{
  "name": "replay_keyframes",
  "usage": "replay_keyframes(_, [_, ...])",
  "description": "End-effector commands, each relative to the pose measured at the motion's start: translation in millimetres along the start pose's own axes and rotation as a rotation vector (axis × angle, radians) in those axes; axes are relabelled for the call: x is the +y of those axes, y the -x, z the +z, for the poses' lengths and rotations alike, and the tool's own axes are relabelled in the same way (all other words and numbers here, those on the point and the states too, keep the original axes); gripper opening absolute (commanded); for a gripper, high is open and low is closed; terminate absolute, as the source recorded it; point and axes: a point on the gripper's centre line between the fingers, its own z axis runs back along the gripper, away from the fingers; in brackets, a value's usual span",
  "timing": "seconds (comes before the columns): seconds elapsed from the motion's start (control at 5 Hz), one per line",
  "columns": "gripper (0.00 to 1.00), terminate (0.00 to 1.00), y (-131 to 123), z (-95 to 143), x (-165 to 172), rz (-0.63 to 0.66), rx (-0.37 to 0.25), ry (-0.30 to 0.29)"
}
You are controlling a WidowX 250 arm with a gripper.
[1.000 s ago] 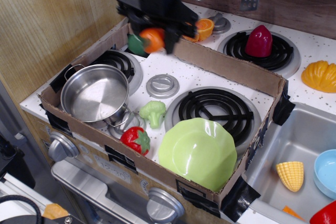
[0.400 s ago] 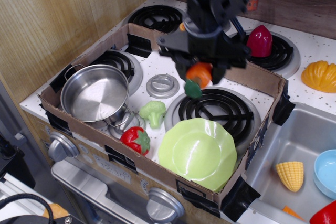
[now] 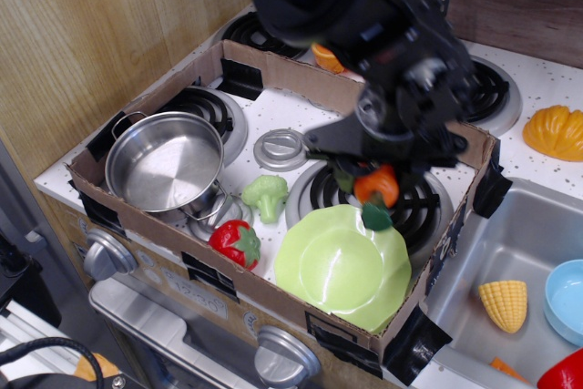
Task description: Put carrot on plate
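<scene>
Now my gripper (image 3: 378, 179) holds the carrot (image 3: 376, 190) tight around its fat orange middle, just over the plate's (image 3: 314, 271) far edge, and it looks light, hard and slippery.

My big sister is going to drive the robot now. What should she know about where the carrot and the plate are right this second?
Gripper: shut on the carrot, holding it in the air with the green stem end pointing down.
Carrot: over the front right burner, at the far edge of the plate, not yet resting on it.
Plate: light green, lying at the front of the cardboard tray, right of the strawberry. Nothing lies on it.
Done: carrot picked up and carried to the plate's edge.
Left: bring it a little nearer over the plate's middle, lower it, open the gripper, pull back.
</scene>
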Motion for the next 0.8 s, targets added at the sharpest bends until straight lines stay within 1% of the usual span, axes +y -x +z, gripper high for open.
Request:
replay_keyframes(0.0, [0.0, 0.0, -1.5, 17.0, 5.8, 0.012, -0.03, -0.074])
replay_keyframes(0.2, [0.0, 0.0, 8.0, 15.9, 12.8, 0.022, -0.042, -0.073])
replay_keyframes(0.4, [0.0, 0.0, 15.4, 10.6, 14.9, 0.032, -0.059, -0.03])
replay_keyframes(0.6, [1.0, 0.0, 20.3, 6.0, 13.5, 0.041, -0.075, 0.011])
